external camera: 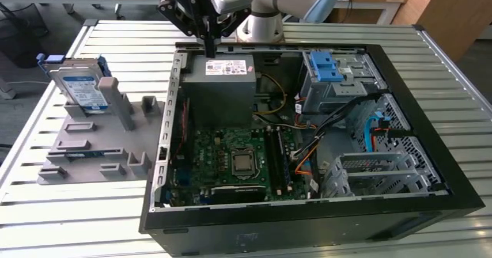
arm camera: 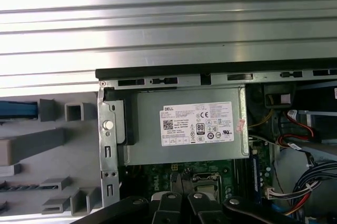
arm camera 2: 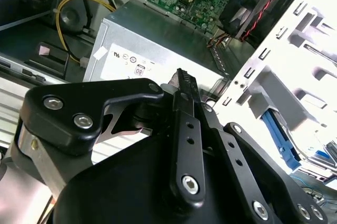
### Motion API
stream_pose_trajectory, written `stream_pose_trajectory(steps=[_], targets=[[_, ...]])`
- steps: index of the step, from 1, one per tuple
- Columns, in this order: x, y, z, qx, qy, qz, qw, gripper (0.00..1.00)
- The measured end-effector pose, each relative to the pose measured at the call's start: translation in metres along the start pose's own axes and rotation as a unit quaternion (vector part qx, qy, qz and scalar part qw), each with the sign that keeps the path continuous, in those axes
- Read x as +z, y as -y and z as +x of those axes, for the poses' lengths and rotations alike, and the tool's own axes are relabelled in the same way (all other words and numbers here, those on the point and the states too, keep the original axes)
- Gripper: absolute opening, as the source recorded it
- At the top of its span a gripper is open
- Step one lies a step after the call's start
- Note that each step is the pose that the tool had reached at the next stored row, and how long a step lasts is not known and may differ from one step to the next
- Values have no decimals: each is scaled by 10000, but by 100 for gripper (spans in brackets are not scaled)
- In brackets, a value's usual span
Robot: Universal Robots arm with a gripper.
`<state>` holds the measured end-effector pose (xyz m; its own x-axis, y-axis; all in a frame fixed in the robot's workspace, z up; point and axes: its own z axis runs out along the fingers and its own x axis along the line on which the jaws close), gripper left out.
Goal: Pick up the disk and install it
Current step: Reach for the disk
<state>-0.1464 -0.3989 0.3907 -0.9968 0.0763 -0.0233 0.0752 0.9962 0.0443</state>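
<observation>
Nearest the lens: the black near wall of the open computer case, which lies on its side on the slatted metal table

Disk: the disk stands on edge, label facing out, in a slot at the far end of the grey holder; it sits outside the case, on the exterior view's left; nothing touches it but the holder

Gripper: the gripper hangs at the far rim of the case, over the grey power-supply box; its jaws are drawn together with nothing between them; it is well apart from the disk

Inside the case: the motherboard lies near of the power-supply box; a blue latch bracket tops the drive cage at the far right

Step in hand: by the look of it, the very start; the disk is not yet picked up and nothing is installed

What the next move calls for: as a judgement, a pick-up would need the arm carried across to the exterior view's left; the jaws would have to part and come down over the disk's free upper edge, clear of the holder's posts; the hold should be square, since the disk stands narrow and could tip
</observation>
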Motion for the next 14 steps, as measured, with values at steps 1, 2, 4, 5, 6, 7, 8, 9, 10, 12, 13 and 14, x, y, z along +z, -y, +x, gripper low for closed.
stream_pose_trajectory(steps=[1, 2, 4, 5, 6, 7, 8, 9, 10, 12, 13, 14], targets=[[1, 0, 3, 0, 0, 0, 10000, 11], [1, 0, 6, 0, 0, 0, 10000, 11], [1, 1, 9, -1, -1, 1, 10000, 11], [2, 1, 10, 0, -1, 0, 10000, 11], [2, 1, 11, 0, -1, 0, 10000, 11], [2, 1, 11, 0, -1, 0, 10000, 11], [2, 1, 12, 0, 0, 0, 10000, 11], [2, 1, 17, 1, 0, 0, 10000, 11], [2, 2, 21, 1, 0, 0, 10000, 11], [1, 2, 28, 0, -1, 0, 10000, 11], [1, 2, 32, 0, -1, 0, 10000, 11], [1, 3, 34, 0, -1, 0, 10000, 11]])
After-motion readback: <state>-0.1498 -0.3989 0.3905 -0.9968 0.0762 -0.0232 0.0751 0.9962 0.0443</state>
